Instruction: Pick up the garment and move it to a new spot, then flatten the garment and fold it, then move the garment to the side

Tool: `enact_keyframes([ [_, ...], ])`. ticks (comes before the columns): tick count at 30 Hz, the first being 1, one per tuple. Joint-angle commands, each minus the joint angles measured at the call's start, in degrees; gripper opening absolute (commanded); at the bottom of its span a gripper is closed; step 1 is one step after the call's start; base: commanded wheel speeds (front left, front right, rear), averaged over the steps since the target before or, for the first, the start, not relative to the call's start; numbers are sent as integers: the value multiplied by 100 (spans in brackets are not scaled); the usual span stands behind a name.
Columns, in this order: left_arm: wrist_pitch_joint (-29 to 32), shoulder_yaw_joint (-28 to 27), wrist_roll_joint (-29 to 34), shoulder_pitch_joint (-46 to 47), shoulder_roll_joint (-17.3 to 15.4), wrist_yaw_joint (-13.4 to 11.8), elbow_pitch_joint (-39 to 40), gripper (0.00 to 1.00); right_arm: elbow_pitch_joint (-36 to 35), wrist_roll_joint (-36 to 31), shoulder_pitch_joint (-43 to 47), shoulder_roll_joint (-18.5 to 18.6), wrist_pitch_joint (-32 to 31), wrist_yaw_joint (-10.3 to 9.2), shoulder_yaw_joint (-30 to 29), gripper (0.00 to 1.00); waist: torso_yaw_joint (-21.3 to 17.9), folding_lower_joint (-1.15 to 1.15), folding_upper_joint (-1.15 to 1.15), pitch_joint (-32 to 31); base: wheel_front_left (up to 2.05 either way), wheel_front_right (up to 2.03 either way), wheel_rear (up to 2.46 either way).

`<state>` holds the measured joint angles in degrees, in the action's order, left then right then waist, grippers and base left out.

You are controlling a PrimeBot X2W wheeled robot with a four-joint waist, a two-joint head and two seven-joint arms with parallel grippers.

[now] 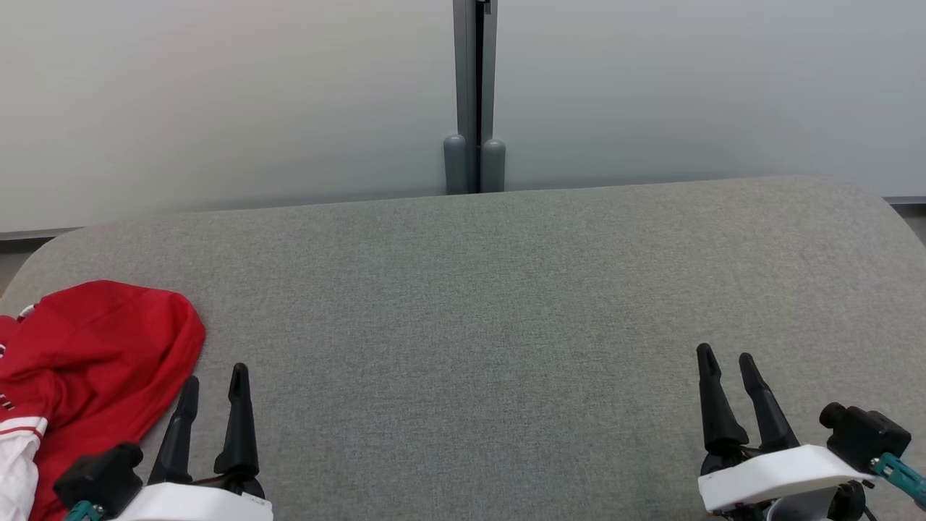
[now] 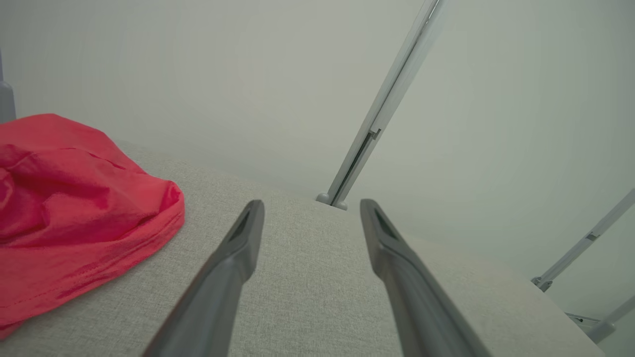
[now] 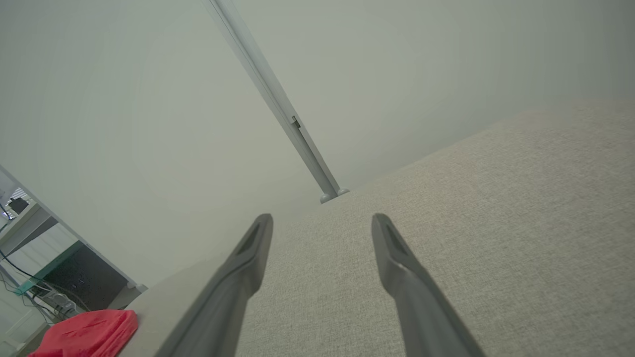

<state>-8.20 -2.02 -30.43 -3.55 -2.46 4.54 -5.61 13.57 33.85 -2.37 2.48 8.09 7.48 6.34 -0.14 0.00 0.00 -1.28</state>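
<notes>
At step one, pickup not begun. Left pincer (image 1: 214,375) and right pincer (image 1: 724,354) agape, empty, over the bench (image 1: 506,304). Crumpled at the bench's left edge, just beside the left pincer: the garment (image 1: 101,354). Likely calls for reaching left, nipping a fold.

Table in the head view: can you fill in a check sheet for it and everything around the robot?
Surface: grey fabric tabletop, flat, rounded corners.
Job's things: red garment, crumpled at the table's left edge, untouched.
Clutter: nothing seen.
Grippers: left gripper open, beside the garment, apart from it; right gripper open, over bare fabric.
Cables: teal lead at the right wrist.
Surroundings: pale wall panels, grey post behind the table.
</notes>
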Motion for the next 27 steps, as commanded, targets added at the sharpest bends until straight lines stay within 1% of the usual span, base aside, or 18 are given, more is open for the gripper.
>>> enact_keyframes([
  [1, -57, 9, 222, -37, -35, 30, 63, 100, -41, -193, -20, 36, 72, 1, 50, 100, 3, 0, 0, -10, 0, 0, 0],
  [8, -159, 28, 616, -95, -39, 40, 99, 100, -21, -518, 31, 39, 176, 1, 73, 100, 20, 0, 0, -54, 0, 0, 0],
  [17, -268, -54, 842, -186, -41, 88, 69, 100, 47, -909, 78, 40, 283, 2, 47, 100, 5, 0, 0, -116, 0, 0, 0],
  [27, -391, -25, 1287, -289, -46, 136, -82, 100, 105, -1388, 152, 45, 408, 2, 147, 100, -30, 0, 0, -205, 0, 0, 0],
])
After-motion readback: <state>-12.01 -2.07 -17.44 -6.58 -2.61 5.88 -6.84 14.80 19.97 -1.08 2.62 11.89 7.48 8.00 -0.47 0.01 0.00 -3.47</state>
